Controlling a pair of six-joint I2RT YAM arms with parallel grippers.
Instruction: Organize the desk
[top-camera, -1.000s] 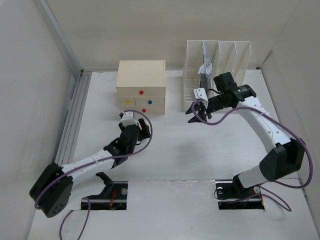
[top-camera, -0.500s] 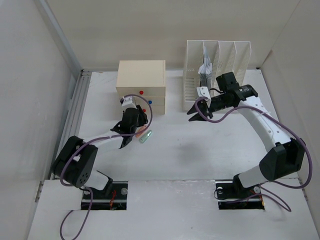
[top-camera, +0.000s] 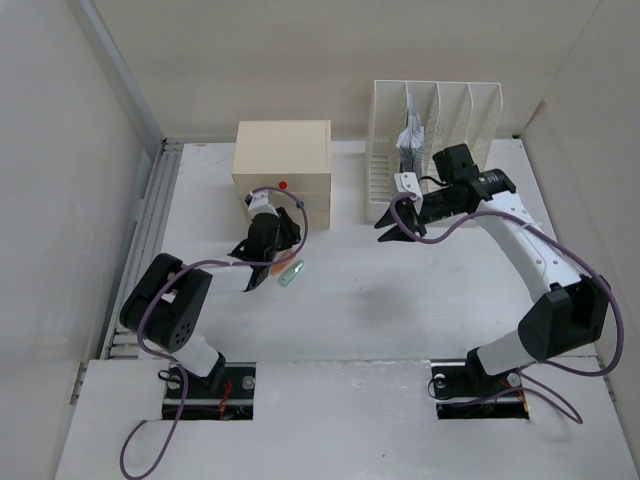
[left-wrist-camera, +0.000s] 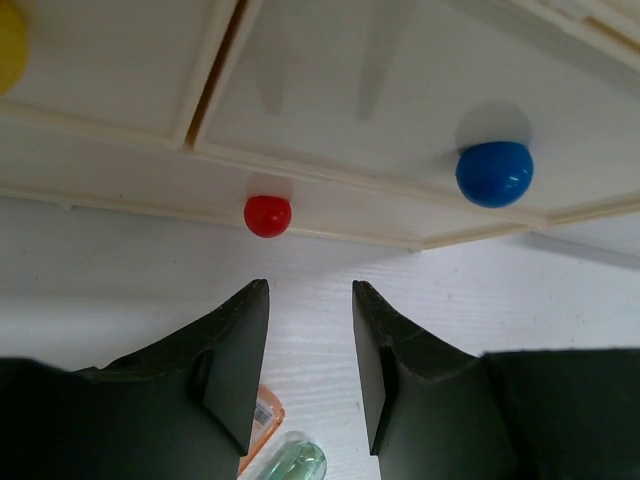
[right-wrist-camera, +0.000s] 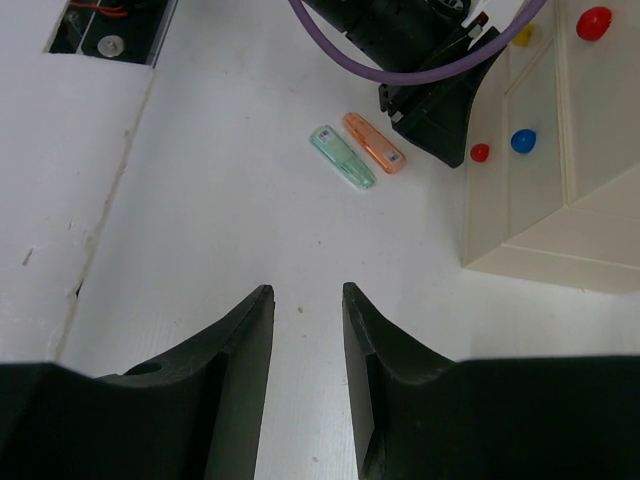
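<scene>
My left gripper (left-wrist-camera: 310, 300) is parted and holds nothing; bare white shows between the two dark fingers. I keep it low over the desk (top-camera: 400, 300), nose toward the bottom drawer, because the red knob (left-wrist-camera: 268, 216) is what I judge I must take next. The knob sits a little left of the gap, in line with my left finger rather than centred, so I would need a small sideways correction before closing. The blue knob (left-wrist-camera: 494, 173) is up and to the right, on another drawer, and not my concern.

Just under my fingers two small capped pieces lie side by side on the desk, an orange piece (right-wrist-camera: 374, 141) and a green piece (right-wrist-camera: 342, 157). I cannot tell what they are. They are loose in front of the drawer box (top-camera: 282, 150), which stands against the far edge, left of the middle. My reading is that the drawer must come open so these two can go inside.

My right gripper (right-wrist-camera: 305, 292) is likewise apart and empty. It hangs in the air before the file rack (top-camera: 440, 105) near the far right corner, angled down toward the two pieces and well clear of my left arm. The desk itself spreads under both arms, from that far edge to the near edge where my bases stand.
</scene>
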